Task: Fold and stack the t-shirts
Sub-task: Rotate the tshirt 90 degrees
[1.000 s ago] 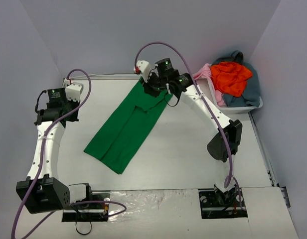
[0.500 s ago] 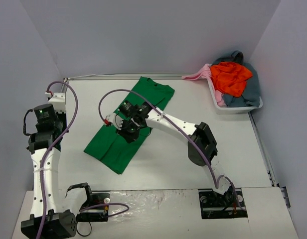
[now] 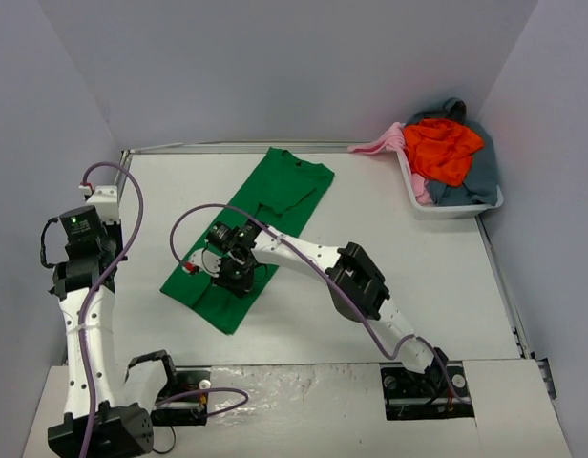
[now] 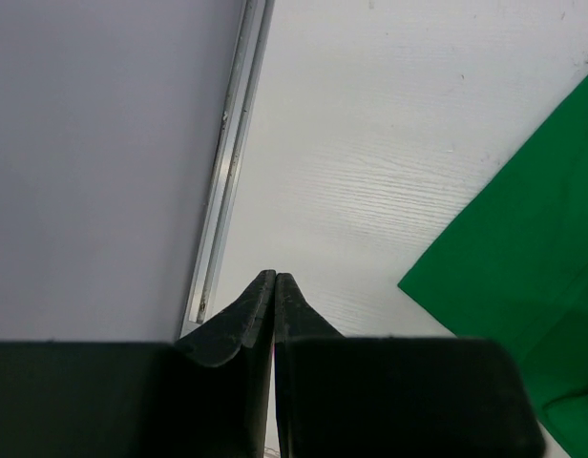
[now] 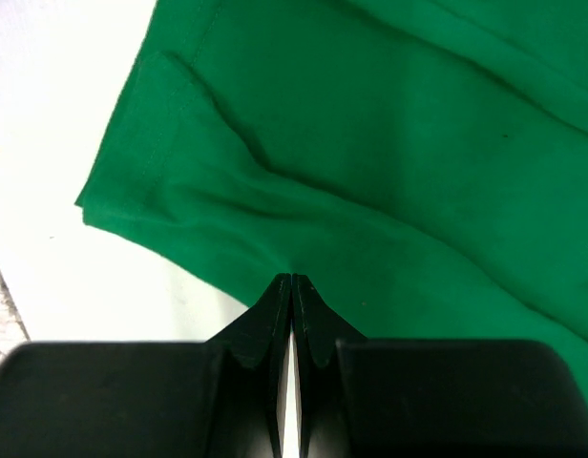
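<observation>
The right arm (image 3: 304, 258) lies low and stretched far across the table (image 3: 370, 286) to its left, wrist bent down over the green shirt (image 3: 265, 215). The right gripper (image 5: 291, 279) has its jaws pressed together, tips at the cloth's edge. Creases run out from the tips, but whether a nip of cloth is caught between them cannot be told. Ahead of it and to its right the shirt fills the wrist view; bare table shows to its left.

The left arm (image 3: 84, 305) stands upright beside the wall (image 3: 27, 191), wrist tipped down. The left gripper (image 4: 276, 279) is closed with nothing between its fingers. It hangs over bare table by the rail (image 4: 232, 162), and a corner of the green shirt lies off to its right, apart from it.

The green shirt lies flat, folded lengthwise into a long strip, collar at the end farthest from the right gripper.

Far to the right gripper's right a tub (image 3: 456, 208) holds an orange shirt (image 3: 442, 148), a pink shirt (image 3: 394, 138) and a grey-blue shirt (image 3: 475, 181), heaped.
</observation>
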### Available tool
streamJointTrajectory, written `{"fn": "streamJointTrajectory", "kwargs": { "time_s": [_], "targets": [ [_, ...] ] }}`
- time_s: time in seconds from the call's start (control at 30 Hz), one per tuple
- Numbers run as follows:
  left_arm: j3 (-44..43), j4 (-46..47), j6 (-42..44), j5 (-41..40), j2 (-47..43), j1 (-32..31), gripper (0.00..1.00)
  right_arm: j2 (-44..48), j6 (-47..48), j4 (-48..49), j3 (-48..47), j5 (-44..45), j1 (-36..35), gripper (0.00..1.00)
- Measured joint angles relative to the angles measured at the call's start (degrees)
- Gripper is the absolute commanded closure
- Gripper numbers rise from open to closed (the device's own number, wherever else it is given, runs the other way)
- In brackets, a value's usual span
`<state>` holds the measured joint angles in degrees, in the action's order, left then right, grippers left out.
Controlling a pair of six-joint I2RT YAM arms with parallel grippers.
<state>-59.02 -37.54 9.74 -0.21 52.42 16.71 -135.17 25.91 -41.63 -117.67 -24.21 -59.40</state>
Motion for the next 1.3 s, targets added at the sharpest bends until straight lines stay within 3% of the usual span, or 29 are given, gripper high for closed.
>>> {"fn": "streamJointTrajectory", "kwargs": {
  "time_s": [0.53, 1.3],
  "targets": [
    [0.7, 0.1, 0.0, 2.2, -0.9, 0.6, 0.98, -1.7, 1.8, 0.9, 2.3, 0.0, 0.7, 1.00],
    [0.7, 0.0, 0.0, 7.6, 1.6, 0.6, 0.98, 9.8, 2.2, 5.2, 22.9, -3.1, 11.1, 1.00]
  ]
}}
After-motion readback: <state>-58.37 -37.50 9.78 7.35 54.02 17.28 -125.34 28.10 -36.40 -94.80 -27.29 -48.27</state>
